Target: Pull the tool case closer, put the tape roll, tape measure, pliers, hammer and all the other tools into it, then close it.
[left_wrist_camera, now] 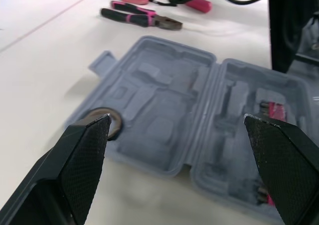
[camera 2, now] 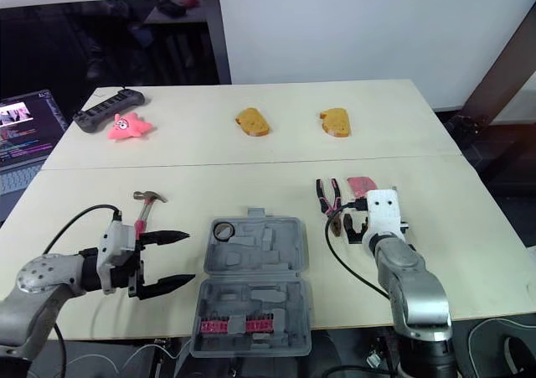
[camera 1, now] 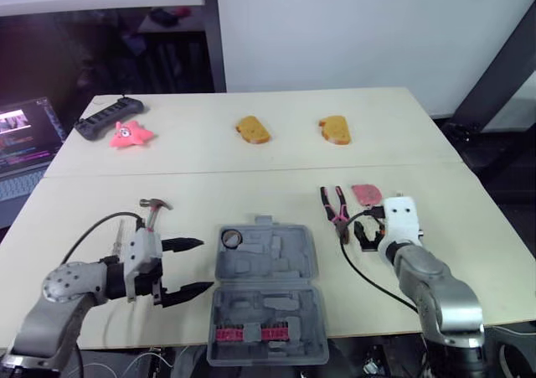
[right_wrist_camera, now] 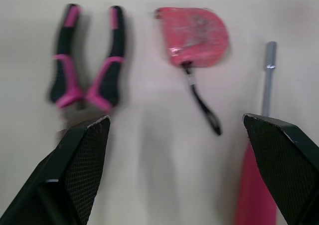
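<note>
Pale wooden table [camera 1: 251, 185] of two joined boards stands before a white wall, with an open laptop [camera 1: 25, 135] off its left edge. At the near centre lies the grey plastic tool case [camera 1: 285, 256], open flat with its lid half toward the far side and its moulded hollows showing. A dark tape roll [camera 1: 230, 238] sits in the far-left corner of the case, and a row of pink bits [camera 1: 251, 334] fills a slot in the near half.

Left of the case, the left gripper [camera 1: 205, 266] points at it with its two black fingers spread wide and holding nothing. A steel-headed hammer [camera 1: 154, 206] lies on the table just beyond that gripper.

Right of the case lie the black-and-pink pliers [camera 1: 335, 206], and just right of them a pink tape measure [camera 1: 366, 194] with a black strap. The right gripper [right_wrist_camera: 175, 119] hangs just near of these two, fingers wide apart and empty. A pink-handled screwdriver [right_wrist_camera: 267, 85] lies right of the tape measure.

On the far board rest a black power strip [camera 1: 109, 116], a pink starfish toy [camera 1: 130, 134] and two orange bread-shaped toys [camera 1: 252, 130], well apart from the tools.
</note>
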